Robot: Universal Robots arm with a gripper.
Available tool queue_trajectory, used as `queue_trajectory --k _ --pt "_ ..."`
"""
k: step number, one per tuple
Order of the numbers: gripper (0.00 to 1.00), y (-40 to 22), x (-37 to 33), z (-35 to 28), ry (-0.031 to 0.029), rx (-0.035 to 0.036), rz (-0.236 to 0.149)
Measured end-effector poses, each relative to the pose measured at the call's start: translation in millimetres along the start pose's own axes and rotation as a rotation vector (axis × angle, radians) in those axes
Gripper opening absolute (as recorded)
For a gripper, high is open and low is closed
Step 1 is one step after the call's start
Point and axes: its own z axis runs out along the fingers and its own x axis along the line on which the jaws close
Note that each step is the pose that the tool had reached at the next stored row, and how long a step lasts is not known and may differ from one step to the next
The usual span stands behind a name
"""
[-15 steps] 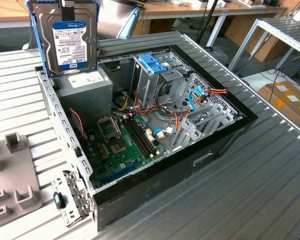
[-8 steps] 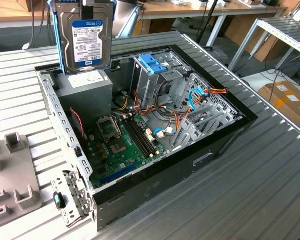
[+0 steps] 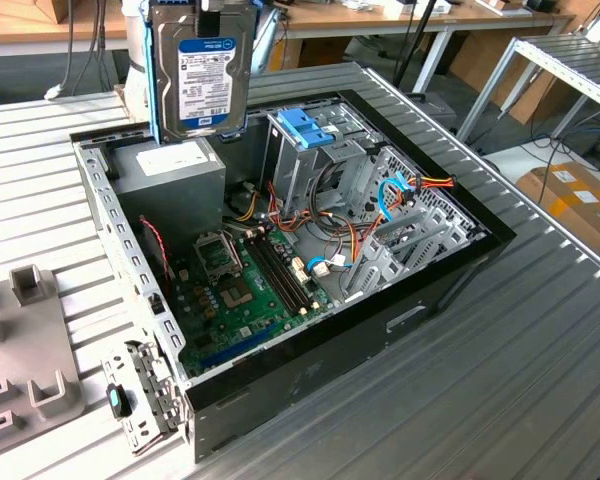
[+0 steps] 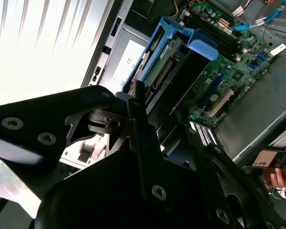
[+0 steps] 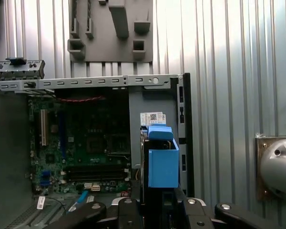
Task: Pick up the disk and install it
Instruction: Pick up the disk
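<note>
The claw [image 5: 159, 210] is clenched on the disk [image 5: 163, 167]: in the first wrist view its black fingers [image 5: 126, 212] flank the drive's narrow end, and a light-blue side rail stands up between them. In the exterior view the disk [image 3: 200, 70] hangs on edge in the air, label outward, above the grey power supply box [image 3: 175, 175], at about eleven o'clock from the middle of the open computer case [image 3: 110, 230]. Below it lies the green motherboard [image 3: 250, 280], and a blue-topped drive cage [image 3: 305, 125] stands at about one o'clock from that board. The case rests on a ribbed metal counter [image 3: 480, 380], with a grey fixture [image 3: 20, 340] at about eight o'clock from it. The disk looks dense and rigid, heavy for its size, with smooth metal faces that could slip. It is probably sensitive to knocks. The long edges along the plastic rails seem the best place to hold it, not the label face or the circuit-board side.
</note>
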Motion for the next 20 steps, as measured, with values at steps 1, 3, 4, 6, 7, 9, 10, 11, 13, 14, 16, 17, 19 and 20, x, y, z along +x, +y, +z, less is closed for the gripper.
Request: queue_trajectory --k 1,3,4,6,7,9,10,11,13,14,16,17,19,20 --pt "0.35 -5.9 -0.3 0.0 -0.0001 0.0000 0.000" --pt "0.35 -13.0 -0.6 -0.1 0.0001 -0.0001 0.000" --pt "0.35 -16.6 -0.8 -0.2 0.0001 -0.0001 0.000" --pt "0.35 -24.7 -1.2 -0.2 -0.0001 0.0000 0.000" --pt "0.35 -28.1 -1.3 -0.2 0.0000 0.0000 0.000" --pt "0.35 -32.0 -1.8 -0.2 0.0000 0.0000 0.000" --pt "0.35 -32.9 -1.8 -0.2 -0.0001 0.0000 0.000" --pt "0.35 -33.3 -1.8 -0.2 -0.0001 0.0000 0.000" --pt "0.35 -33.4 -1.9 -0.2 -0.0001 0.0000 0.000" --pt "0.35 -33.6 -1.9 -0.2 0.0000 0.0000 0.000" --pt "0.35 -33.8 -1.9 -0.2 -0.0001 0.0000 0.000" --pt "0.35 -33.9 -1.9 -0.2 0.0000 0.0000 0.000" --pt "0.35 -34.0 -1.9 -0.2 -0.0001 0.0000 0.000" --pt "0.35 -34.0 -2.0 -0.2 -0.0001 0.0000 0.000"
